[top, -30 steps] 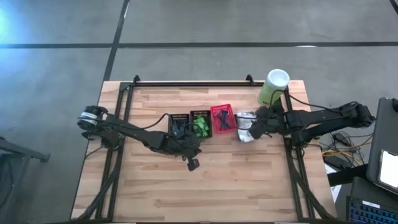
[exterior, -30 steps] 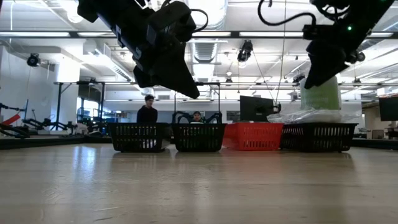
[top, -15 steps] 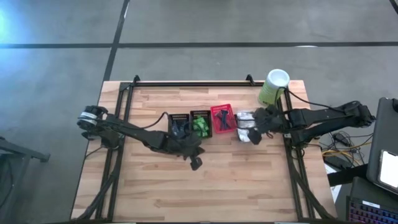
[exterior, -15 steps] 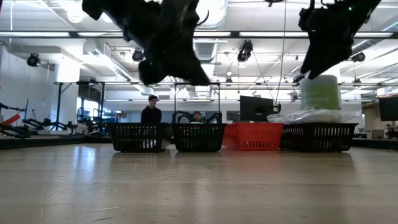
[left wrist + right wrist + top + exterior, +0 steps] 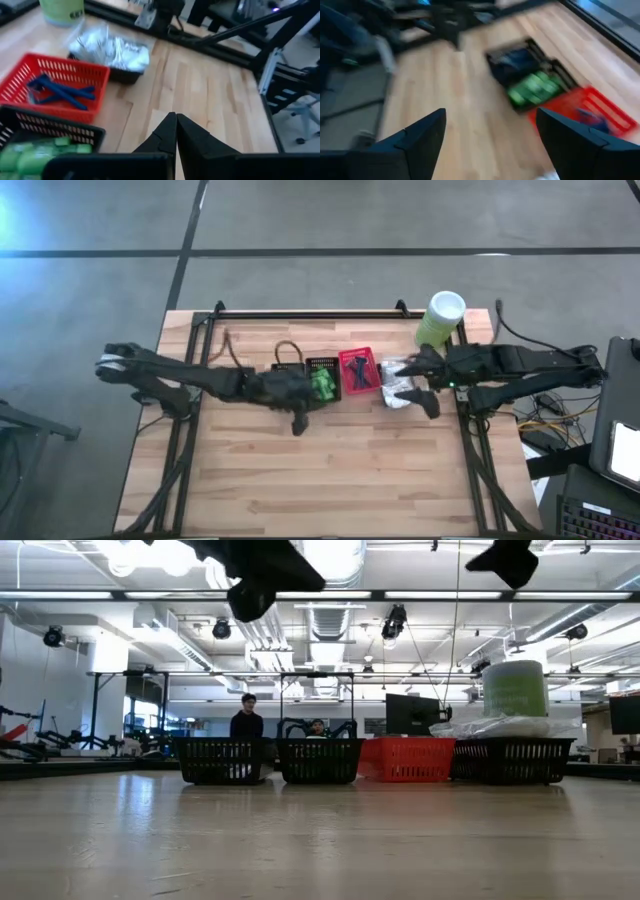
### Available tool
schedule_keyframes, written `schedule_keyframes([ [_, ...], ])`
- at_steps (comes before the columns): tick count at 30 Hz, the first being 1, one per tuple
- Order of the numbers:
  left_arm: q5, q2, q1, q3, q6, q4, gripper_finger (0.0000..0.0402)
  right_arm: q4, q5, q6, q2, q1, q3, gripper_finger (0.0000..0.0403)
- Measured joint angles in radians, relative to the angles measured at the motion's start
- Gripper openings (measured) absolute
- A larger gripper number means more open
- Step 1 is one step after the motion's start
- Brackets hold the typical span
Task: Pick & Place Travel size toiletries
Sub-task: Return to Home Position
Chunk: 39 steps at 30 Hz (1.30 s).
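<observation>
Four small baskets stand in a row across the table's middle. One black basket [image 5: 288, 372] is partly under my left arm. A second black one holds green bottles [image 5: 322, 385] [image 5: 35, 152] [image 5: 535, 87]. The red basket [image 5: 358, 370] holds dark blue sticks [image 5: 60, 91]. The last holds white crinkly packets [image 5: 397, 380] [image 5: 111, 49]. My left gripper [image 5: 297, 423] [image 5: 176, 122] [image 5: 262, 585] hangs shut and empty, high above the wood just near of the black baskets. My right gripper [image 5: 415, 383] [image 5: 490, 130] [image 5: 505, 560] stands open and empty, high by the packets basket.
A large pale-green canister with a white lid [image 5: 441, 318] [image 5: 515, 690] stands at the far right corner behind the packets basket. Bare wood [image 5: 330, 480] stretches across the table's near half. In the low view, people [image 5: 245, 720] show in the room beyond the table.
Both grippers have risen well above the baskets. My left gripper stayed shut and drew a little toward the far left. My right gripper lifted off the packets basket and tipped from steeply downward to nearer level. The baskets have kept still.
</observation>
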Motion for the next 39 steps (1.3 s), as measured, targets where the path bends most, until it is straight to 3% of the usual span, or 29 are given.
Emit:
schedule_keyframes([
  [6, 0.086, -0.164, 0.073, -0.168, 0.038, 0.152, 0.0012, 0.148, -0.041, 0.063, -0.207, -0.003, -0.19, 0.0285],
  [12, 0.106, -0.331, 0.107, -0.399, 0.028, 0.426, 0.0012, 0.236, -0.029, 0.168, -0.452, -0.003, -0.388, 0.0268],
  [18, 0.106, -0.469, 0.109, -0.628, -0.005, 0.651, 0.0012, 0.55, -0.033, 0.082, -0.697, -0.003, -0.596, 0.0251],
  [22, 0.103, -0.535, 0.109, -0.746, -0.025, 0.755, 0.0012, 0.648, -0.033, 0.063, -0.835, -0.003, -0.715, 0.024],
  [28, -0.01, -0.613, 0.11, -0.887, -0.03, 0.82, 0.0012, 0.791, -0.019, 0.102, -0.803, -0.002, -0.86, 0.0225],
  [33, -0.086, -0.633, 0.11, -0.991, -0.055, 0.801, 0.0012, 0.767, 0.113, 0.214, -0.797, -0.003, -0.918, 0.0218],
  [39, -0.089, -0.628, 0.11, -0.991, -0.053, 0.568, 0.0012, 0.737, 0.153, 0.353, -0.788, -0.003, -0.918, 0.0211],
])
